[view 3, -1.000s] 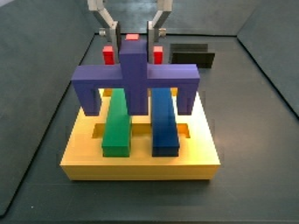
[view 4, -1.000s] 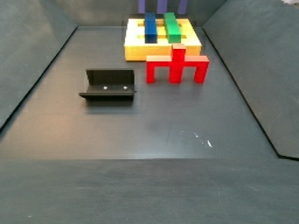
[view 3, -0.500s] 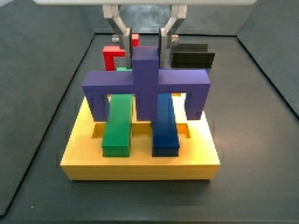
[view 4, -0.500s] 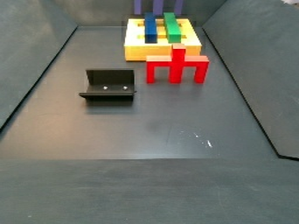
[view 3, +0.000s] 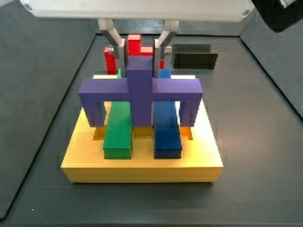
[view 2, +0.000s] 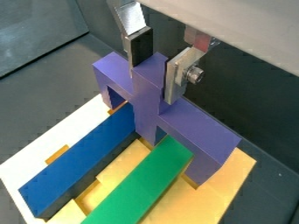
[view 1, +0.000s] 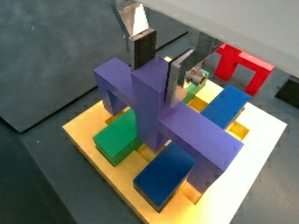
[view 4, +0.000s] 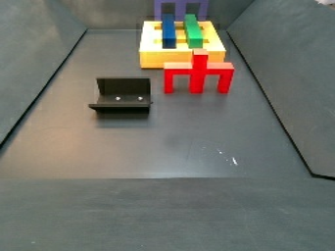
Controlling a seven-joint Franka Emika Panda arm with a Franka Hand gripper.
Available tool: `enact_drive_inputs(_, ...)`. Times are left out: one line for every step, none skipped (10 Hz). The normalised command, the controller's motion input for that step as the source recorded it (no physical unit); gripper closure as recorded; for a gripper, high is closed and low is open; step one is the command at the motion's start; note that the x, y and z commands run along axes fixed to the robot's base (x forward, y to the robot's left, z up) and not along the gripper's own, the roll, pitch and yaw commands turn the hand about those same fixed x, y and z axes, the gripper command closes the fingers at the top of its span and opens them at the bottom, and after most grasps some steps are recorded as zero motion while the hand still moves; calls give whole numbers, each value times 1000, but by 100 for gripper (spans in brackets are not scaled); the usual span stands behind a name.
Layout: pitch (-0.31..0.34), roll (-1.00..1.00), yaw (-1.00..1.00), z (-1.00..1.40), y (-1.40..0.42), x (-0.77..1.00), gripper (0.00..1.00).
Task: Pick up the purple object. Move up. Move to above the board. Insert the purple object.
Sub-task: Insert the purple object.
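The purple object (view 3: 140,89) straddles the green bar (view 3: 119,129) and the blue bar (view 3: 167,131) on the yellow board (view 3: 142,161). Its legs hang just above the board's top outside the bars. My gripper (view 3: 140,46) is shut on the purple object's upright stem from above. In both wrist views the silver fingers (view 1: 142,48) (view 2: 138,45) press on either side of the purple object's stem (view 1: 158,109) (view 2: 152,105). In a side view the board (view 4: 159,56) stands at the far end with the purple object (view 4: 177,8) just above it.
A red piece of like shape (view 4: 198,74) stands on the floor beside the board; it shows behind the gripper (view 3: 134,44) and in a wrist view (view 1: 240,66). The dark fixture (view 4: 121,95) stands mid-floor, away from the board. Grey walls enclose the floor.
The gripper has carried the purple object down over the board. Its crossbar now hangs lower over the green and blue bars.
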Motion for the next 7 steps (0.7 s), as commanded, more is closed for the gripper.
enact_drive_inputs(0, 0, 0, -183, -63, 189, 100)
enact_drive_inputs(0, 0, 0, -177, -29, 0, 100)
enact_drive_inputs(0, 33, 0, -203, 0, -54, 100)
enact_drive_inputs(0, 54, 0, -206, 0, -91, 100)
enact_drive_inputs(0, 74, 0, -220, 0, -109, 100)
enact_drive_inputs(0, 9, 0, -149, -43, 0, 100)
enact_drive_inputs(0, 6, 34, -209, -100, 63, 100)
